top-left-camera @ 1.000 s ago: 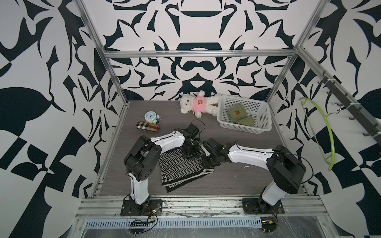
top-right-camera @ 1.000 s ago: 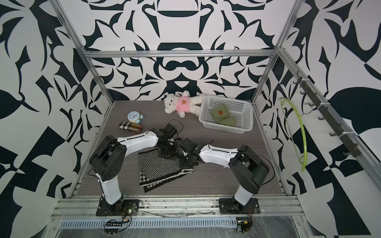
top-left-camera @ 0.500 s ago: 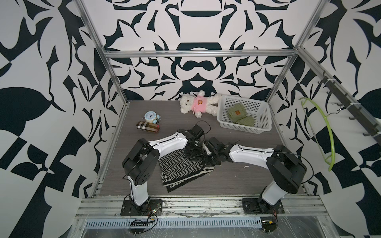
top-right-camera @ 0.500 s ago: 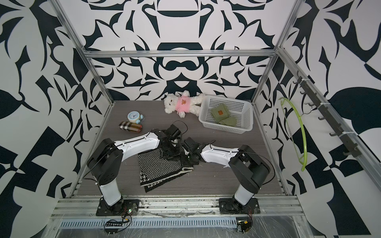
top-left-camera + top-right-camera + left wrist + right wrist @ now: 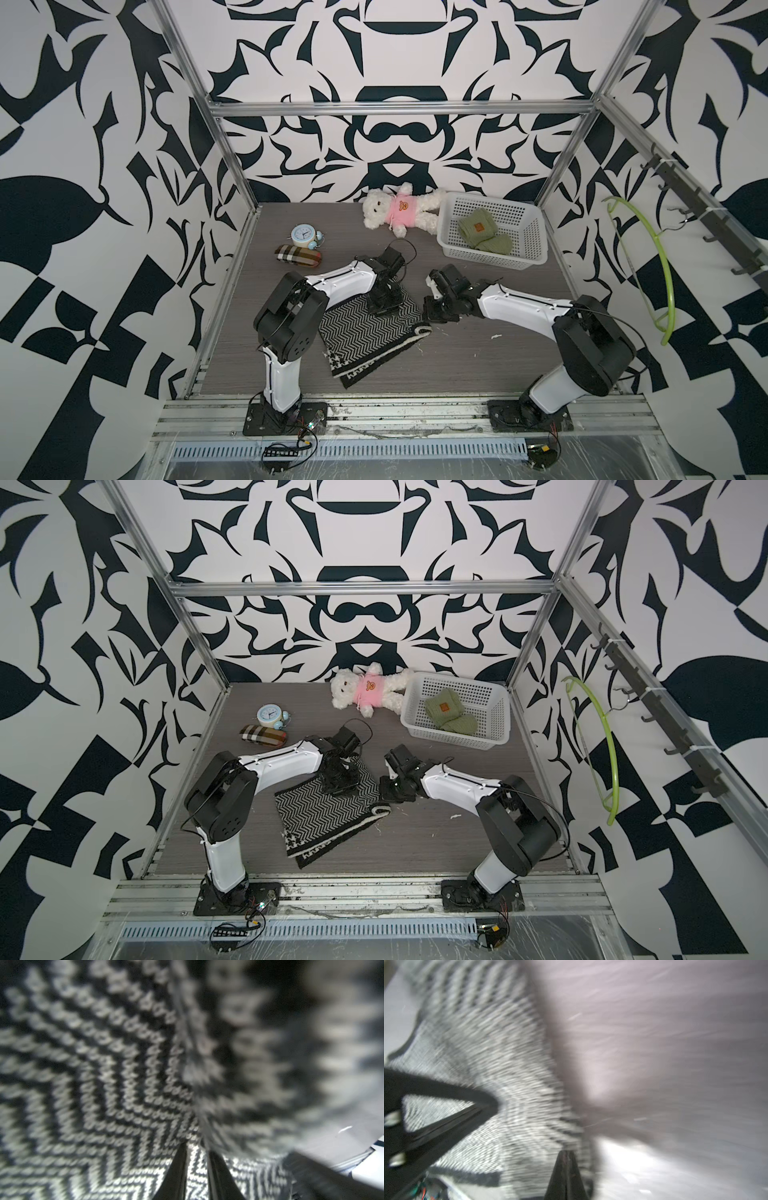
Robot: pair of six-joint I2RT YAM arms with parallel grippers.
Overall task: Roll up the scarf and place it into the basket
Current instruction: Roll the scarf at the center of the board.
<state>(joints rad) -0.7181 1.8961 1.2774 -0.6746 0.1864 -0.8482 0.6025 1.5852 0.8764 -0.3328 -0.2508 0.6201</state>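
L gripper [image 5: 196, 1145] fingers nearly together, pinching a raised fold of the b/w herringbone scarf [image 5: 365, 332]. R gripper [image 5: 565, 1152] jaws together at its edge, grip unclear. Scarf lies mostly flat on table [image 5: 457, 365], well apart from white basket [image 5: 492, 255].

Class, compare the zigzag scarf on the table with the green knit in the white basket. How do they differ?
The zigzag scarf is black-and-white patterned; the green knit is plain olive with a small tan patch. The zigzag scarf lies mostly flat on the table; the green knit sits bundled inside the basket. Both are knitted fabric.
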